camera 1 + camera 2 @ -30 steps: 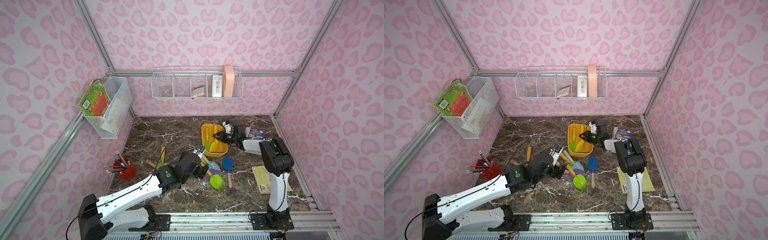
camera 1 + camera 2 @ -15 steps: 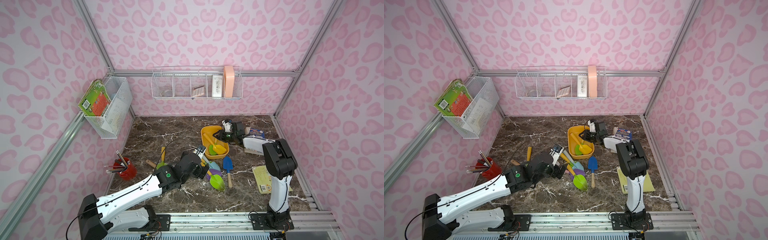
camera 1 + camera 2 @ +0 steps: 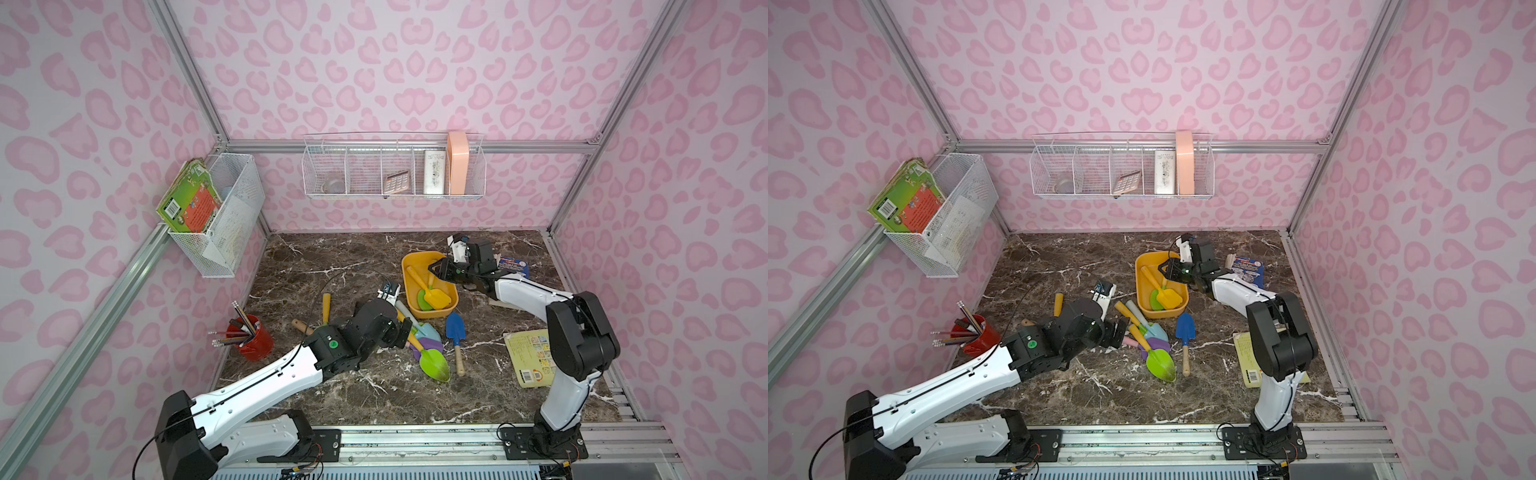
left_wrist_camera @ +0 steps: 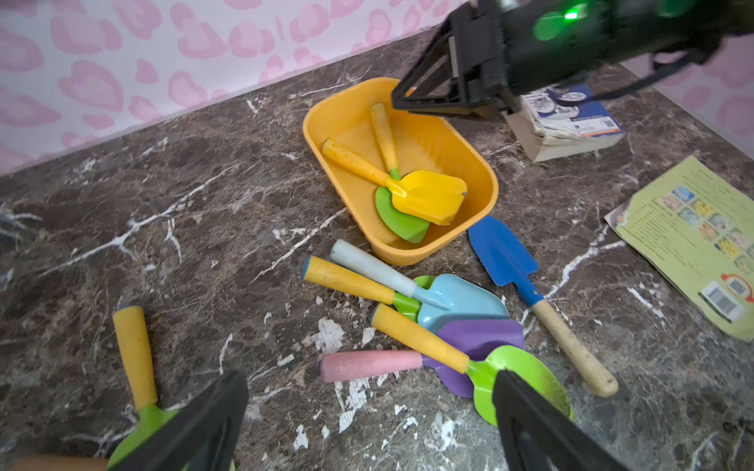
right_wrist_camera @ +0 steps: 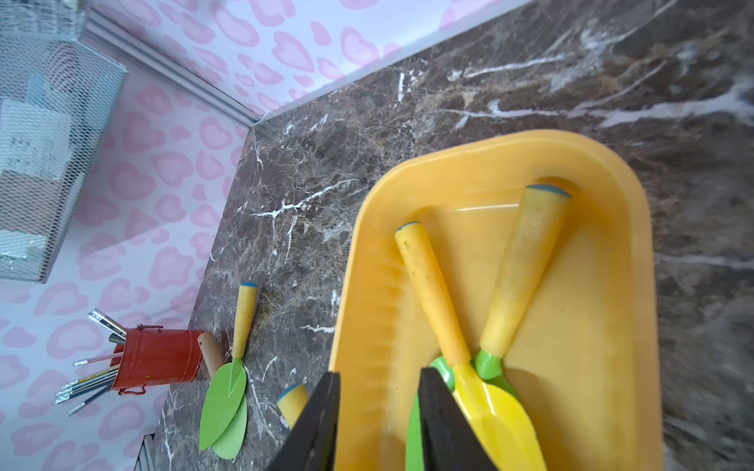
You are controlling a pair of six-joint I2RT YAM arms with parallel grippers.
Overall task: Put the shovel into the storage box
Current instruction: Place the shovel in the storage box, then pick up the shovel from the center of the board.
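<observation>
Since a second ago, the yellow shovel has come to rest inside the storage box, and your right tool has parted its fingers. You now see that shovel lying in the box, its blade resting on the blade of a green shovel that is also in there. Their two yellow handles splay toward the box's far end. The box sits on the bench toward the back, right of centre in both top views.

Your right tool hangs just above the box on the side nearest a thick book. Its fingers stand slightly apart with nothing between them, clear of both shovels.

Just in front of the box lies a loose heap, all touching one another:
- a light-blue shovel
- a purple shovel with a pink handle
- a bright green shovel crossing on top

A blue shovel with a wooden handle lies beside the heap, its blade tip just beside the box wall.

Your left tool has stayed just beside that heap, fingers spread wide and empty. Further left, a green trowel lies on the bench, and a red pencil cup stands near the left wall. A yellow-green booklet lies flat beside the right arm.
</observation>
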